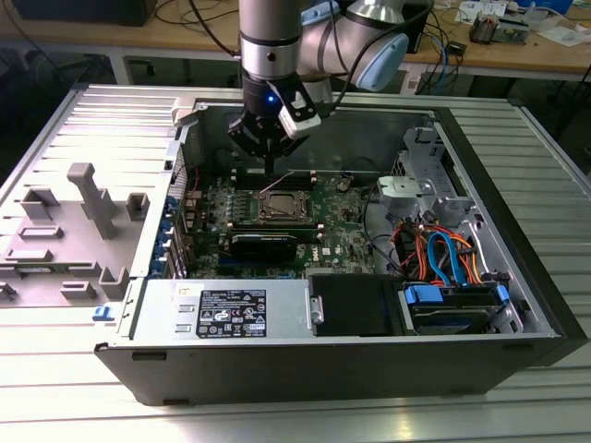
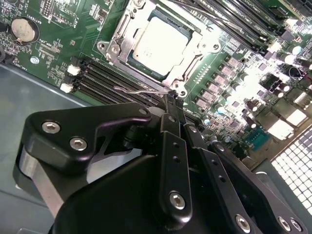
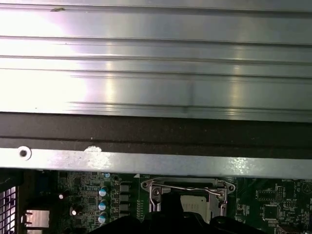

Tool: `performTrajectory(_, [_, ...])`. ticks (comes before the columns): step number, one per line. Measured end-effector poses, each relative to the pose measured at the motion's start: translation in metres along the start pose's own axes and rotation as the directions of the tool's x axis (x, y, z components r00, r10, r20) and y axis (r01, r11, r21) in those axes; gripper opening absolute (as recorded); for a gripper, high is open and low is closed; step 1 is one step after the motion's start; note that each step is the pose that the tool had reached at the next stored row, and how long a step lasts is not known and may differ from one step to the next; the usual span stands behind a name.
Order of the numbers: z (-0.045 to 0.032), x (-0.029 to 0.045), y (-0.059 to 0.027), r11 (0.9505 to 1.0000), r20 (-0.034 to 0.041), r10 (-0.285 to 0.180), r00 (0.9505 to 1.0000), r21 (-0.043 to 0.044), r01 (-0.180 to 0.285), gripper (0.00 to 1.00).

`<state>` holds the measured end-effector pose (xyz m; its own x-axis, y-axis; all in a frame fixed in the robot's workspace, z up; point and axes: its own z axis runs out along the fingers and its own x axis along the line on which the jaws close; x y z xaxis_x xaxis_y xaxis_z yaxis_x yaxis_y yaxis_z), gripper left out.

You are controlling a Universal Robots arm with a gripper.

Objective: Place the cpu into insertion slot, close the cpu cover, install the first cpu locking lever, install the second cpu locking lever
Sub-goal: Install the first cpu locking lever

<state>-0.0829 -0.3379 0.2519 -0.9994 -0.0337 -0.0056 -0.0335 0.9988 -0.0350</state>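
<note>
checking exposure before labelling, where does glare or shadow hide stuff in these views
Second wrist view: glare whitens the cpu top, the cpu cover around it reads fine, and the gripper is near black. First wrist view: the ribbed table blows out at one end and the motherboard is dim. Exterior view: the inside of the computer case is shaded.

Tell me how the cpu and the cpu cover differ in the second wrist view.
The cpu is a solid, plain square; the cpu cover is an open frame with a square window. The cover is larger and rings the cpu, which shows through its window. Both are silvery metal and lie flat on the green motherboard.
</note>
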Motion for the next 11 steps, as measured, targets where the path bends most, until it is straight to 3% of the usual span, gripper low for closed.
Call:
performTrajectory(7, [0.0007,-0.0012,0.0000,0.9999,-0.0004,0.013,0.9999,0.0001,-0.013,0.11])
performTrajectory(11, [0.0013,-0.0012,0.0000,0.9984,-0.0020,0.056,0.9984,0.0005,-0.056,0.11])
